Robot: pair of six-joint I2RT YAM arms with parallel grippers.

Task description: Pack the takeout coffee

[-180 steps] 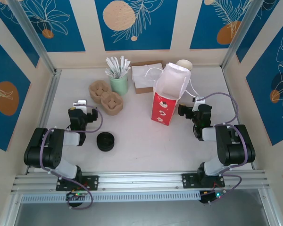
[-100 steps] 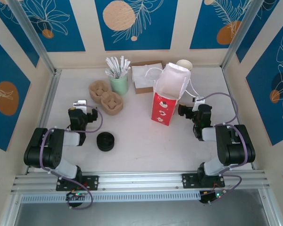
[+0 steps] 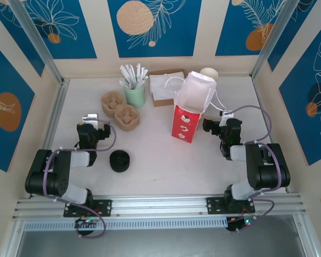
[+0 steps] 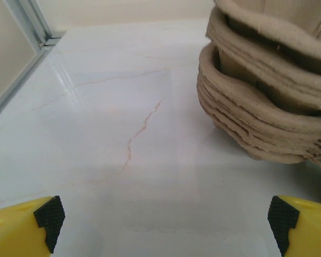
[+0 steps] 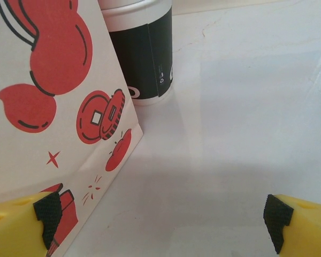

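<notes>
Both arms low at near edge of pale surface (image 3: 160, 155). Left claw (image 4: 166, 219) spread wide, gripping nothing, facing stack of pulp cup carriers (image 4: 257, 107). Right claw (image 5: 163, 219) likewise spread wide, gripping nothing, just beside red-and-white bag (image 5: 53, 107). Bag upright mid-surface, mouth open. White-and-dark paper cup (image 5: 144, 53) stands close behind bag. Black round stack (image 3: 119, 160) sits near left arm. Lidded coffee cup: whereabouts cannot be told.
</notes>
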